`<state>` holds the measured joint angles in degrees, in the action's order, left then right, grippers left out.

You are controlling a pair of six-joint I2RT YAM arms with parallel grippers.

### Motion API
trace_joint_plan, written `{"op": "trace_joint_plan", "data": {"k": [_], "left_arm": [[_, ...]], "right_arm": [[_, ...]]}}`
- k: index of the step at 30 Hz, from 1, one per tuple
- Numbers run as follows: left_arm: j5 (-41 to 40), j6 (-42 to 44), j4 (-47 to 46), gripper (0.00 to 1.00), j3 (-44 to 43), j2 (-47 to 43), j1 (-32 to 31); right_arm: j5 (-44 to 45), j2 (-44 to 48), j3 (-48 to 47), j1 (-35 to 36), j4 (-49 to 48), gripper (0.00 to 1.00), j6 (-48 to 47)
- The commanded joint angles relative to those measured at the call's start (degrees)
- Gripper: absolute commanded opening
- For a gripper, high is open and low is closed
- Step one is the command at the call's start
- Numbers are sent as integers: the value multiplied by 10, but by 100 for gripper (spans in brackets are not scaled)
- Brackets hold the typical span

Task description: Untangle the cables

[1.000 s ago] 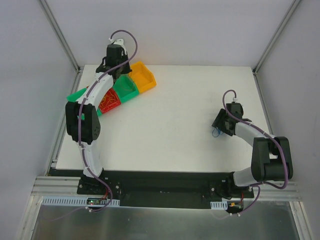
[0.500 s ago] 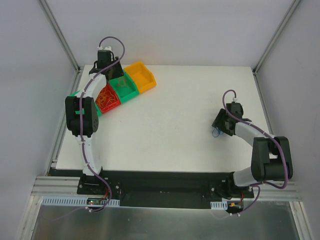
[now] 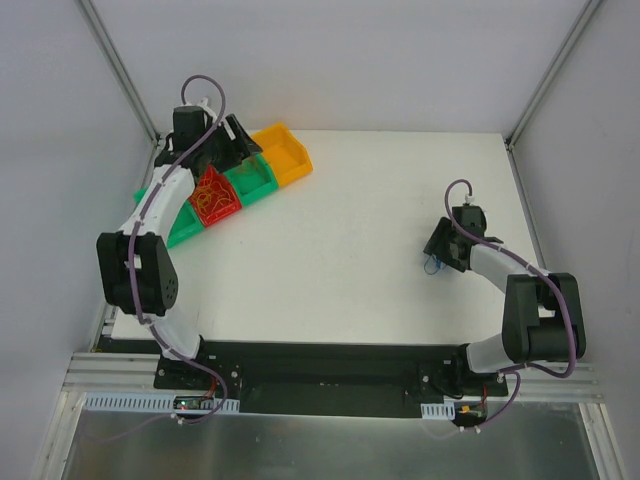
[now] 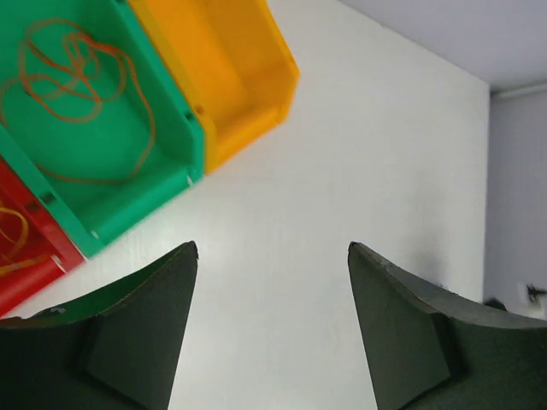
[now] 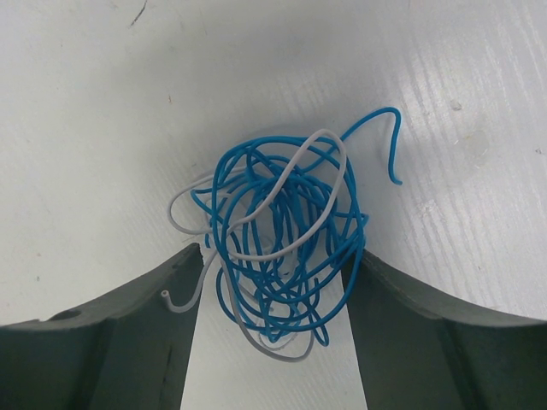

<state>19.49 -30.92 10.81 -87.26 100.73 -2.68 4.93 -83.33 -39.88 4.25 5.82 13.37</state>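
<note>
The cables here are a clump of thin blue and white wires [image 5: 282, 248] lying on the white table, seen as a small blue spot [image 3: 431, 267] in the top view. My right gripper [image 5: 272, 254] is open and straddles the clump, and the outer blue loops reach its fingers [image 5: 402, 325]. Loose orange cables [image 4: 81, 94] lie in a green bin [image 4: 145, 201]. More orange and yellow ones [image 3: 213, 195] fill a red bin. My left gripper [image 4: 272, 249] is open and holds nothing. It hovers by the bins [image 3: 240, 140] at the table's far left.
A row of bins stands at the back left: yellow [image 3: 284, 153], green [image 3: 256, 180], red [image 3: 226, 214] and another green one [image 3: 181, 228]. Metal frame posts [image 3: 125, 75] and grey walls close in the table's sides. The table's near edge [image 3: 320, 343] runs in front of the arm bases.
My left gripper has gone from shut to open, and it has moved slightly toward the front, still over the bins. The right arm and the blue clump have not moved.
</note>
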Motion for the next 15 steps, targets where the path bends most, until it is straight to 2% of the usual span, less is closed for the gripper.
{"op": "trace_joint_plan", "data": {"k": [1,5,7,11,15], "left_arm": [[101,-21,-4,70,82,-85,-38],[123,3,-2,71,130,-135,-88],[110,23,0,72,139,-154,-128],[140,31,18,72,116,-139,-188],[179,8,17,68,111,-109,-198]], "right_arm": [[-23,-18,4,15,36,68,-10],[10,12,10,64,35,68,-30],[-17,21,13,86,34,68,-29],[-76,31,16,184,31,67,7],[-109,56,6,285,29,66,40]]}}
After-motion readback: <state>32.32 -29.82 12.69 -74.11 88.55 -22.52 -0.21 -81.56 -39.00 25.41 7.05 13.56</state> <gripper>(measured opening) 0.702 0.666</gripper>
